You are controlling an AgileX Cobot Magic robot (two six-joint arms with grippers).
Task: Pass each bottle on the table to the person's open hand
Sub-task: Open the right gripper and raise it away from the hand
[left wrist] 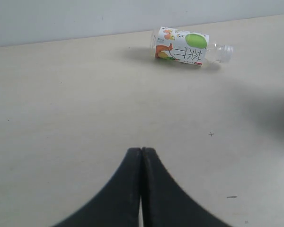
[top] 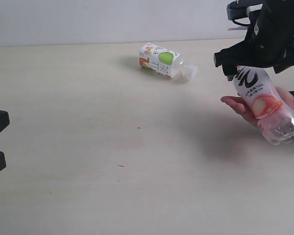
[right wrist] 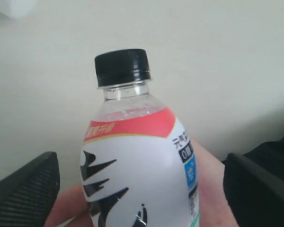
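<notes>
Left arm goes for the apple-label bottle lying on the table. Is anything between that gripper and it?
Nothing visible stands in the way. Only bare table lies between the shut left gripper and the apple-label bottle, which lies on its side toward the far edge.

Soft, even, fairly bright light in all 3 views; the tabletop (top: 88, 156) reads pale beige w/ no hot spots. Shadows faint & diffuse: a grey smudge left of the apple-label bottle (top: 161, 60) upper centre of the exterior view, a broader one below the hand (top: 240, 105) at right. Left wrist view: left end effector (left wrist: 141, 152) at bottom centre is near-black, no surface detail. Right wrist view: black-capped bottle (right wrist: 137, 179) sharp, small glints on its clear neck; right end effector (right wrist: 141, 164) fingers (right wrist: 28, 189) in the lower corners out of focus
</notes>
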